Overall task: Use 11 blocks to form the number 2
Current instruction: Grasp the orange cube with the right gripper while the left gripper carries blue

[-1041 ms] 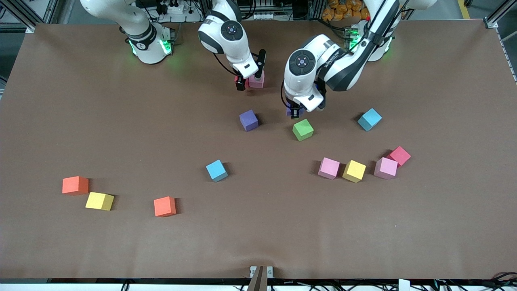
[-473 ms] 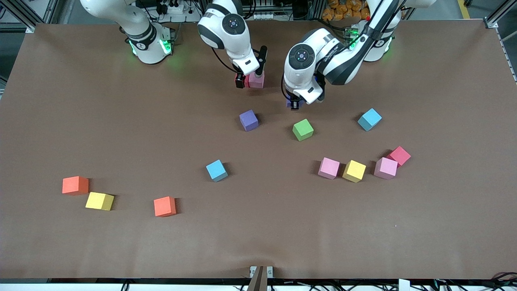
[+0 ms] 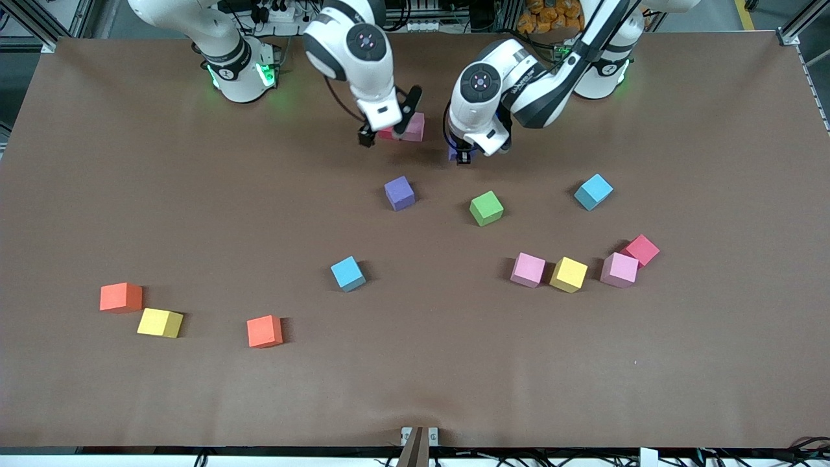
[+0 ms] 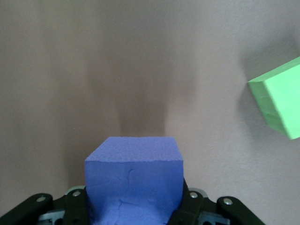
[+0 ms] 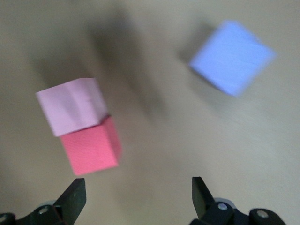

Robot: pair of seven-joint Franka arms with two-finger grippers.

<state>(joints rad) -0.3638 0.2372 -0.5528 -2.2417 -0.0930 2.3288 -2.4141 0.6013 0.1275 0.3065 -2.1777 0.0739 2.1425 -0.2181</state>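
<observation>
So the left gripper (image 3: 462,157) is clamped on a purple foam cube (image 4: 134,180), up near the robots' edge. Set it flush beside the pink (image 3: 415,126) and red (image 3: 388,134) foam cubes, squared up. Right gripper (image 3: 387,128) hangs spread open over those.

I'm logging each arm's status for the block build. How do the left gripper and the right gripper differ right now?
The left gripper is shut on a purple block, while the right gripper is open and holds nothing. The left gripper carries its block above bare table; the right gripper is over a pink block and a red block that touch. Both hang near the robots' bases.
</observation>
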